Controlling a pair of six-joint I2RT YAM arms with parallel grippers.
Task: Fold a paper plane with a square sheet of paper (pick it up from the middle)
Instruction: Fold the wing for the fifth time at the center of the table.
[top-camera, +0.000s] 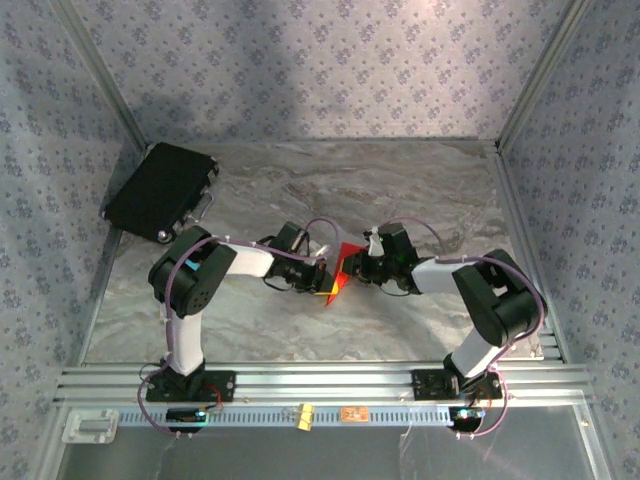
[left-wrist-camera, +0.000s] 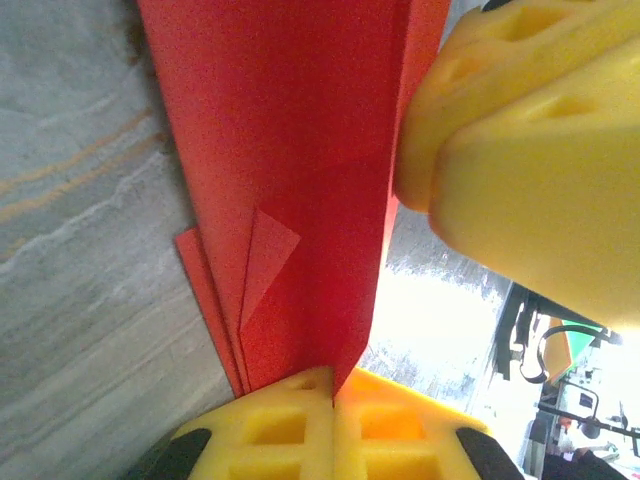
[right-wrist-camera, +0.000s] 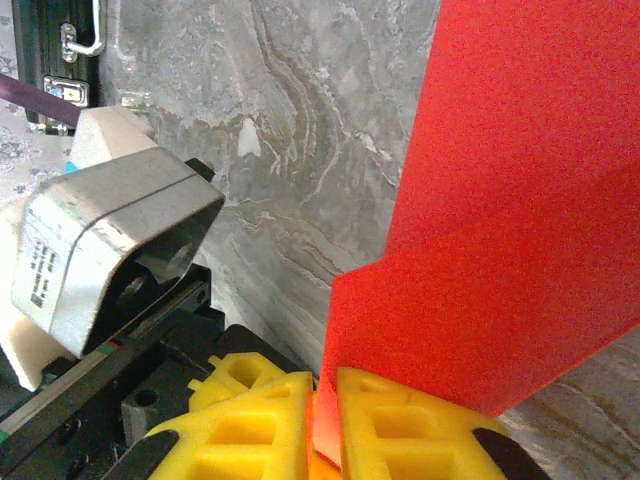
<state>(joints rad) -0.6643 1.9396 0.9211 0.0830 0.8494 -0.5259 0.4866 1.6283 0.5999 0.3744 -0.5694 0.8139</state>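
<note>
Mid-task: paper (top-camera: 345, 260) layered by several folds, shape unfinished; left gripper (left-wrist-camera: 333, 385) and right gripper (right-wrist-camera: 325, 400) both pinch it above worktop (top-camera: 300, 190) centre.

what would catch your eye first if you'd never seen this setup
The bright red paper, folded into layers, hangs between the two arms at the middle of the table. The left claw and right claw, both bright yellow, are each shut on an edge of it. A black case lies at the far left corner.
</note>
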